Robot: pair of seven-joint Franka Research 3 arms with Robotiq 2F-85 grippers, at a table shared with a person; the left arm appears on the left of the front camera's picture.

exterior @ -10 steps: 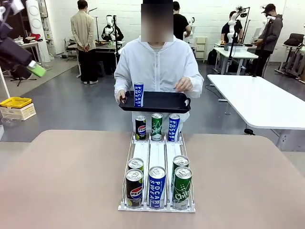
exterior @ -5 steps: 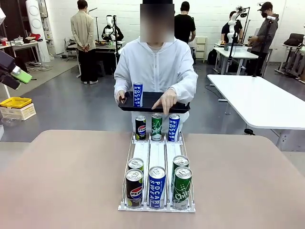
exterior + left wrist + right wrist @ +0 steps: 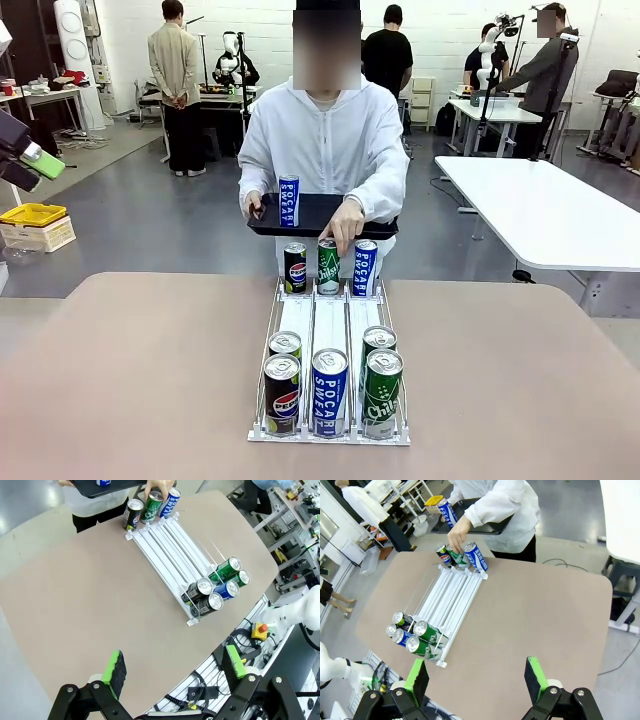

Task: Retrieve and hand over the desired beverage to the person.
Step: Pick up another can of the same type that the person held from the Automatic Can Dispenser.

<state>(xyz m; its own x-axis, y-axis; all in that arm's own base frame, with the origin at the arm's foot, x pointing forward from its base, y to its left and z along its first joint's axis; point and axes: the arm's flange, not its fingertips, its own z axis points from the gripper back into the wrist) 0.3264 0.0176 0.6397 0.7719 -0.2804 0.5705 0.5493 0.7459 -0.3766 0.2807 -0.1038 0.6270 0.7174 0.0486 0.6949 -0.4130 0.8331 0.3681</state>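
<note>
The person [image 3: 325,140] in a white hooded jacket stands at the far side, holding a black tray [image 3: 378,228] with a blue Pocari can [image 3: 289,198] upright on it. Their other hand [image 3: 343,222] reaches down onto the green can [image 3: 329,268] in the middle of the far end of the white can rack [image 3: 330,320]. A Pepsi can [image 3: 295,268] and a blue can [image 3: 366,268] flank it. My left gripper [image 3: 175,665] is open, high over the table's left side, also at the edge [image 3: 30,158]. My right gripper [image 3: 476,676] is open, high above the table's right side.
Several more cans [image 3: 328,385] stand at the rack's near end: Pepsi, Pocari and green ones. The brown table [image 3: 130,380] is bare on both sides of the rack. A white table [image 3: 540,210] stands at the back right, and other people are farther off.
The person's hand has come off the tray and down onto the green can at the rack's far end. My left gripper has drawn back toward the picture's left edge.
</note>
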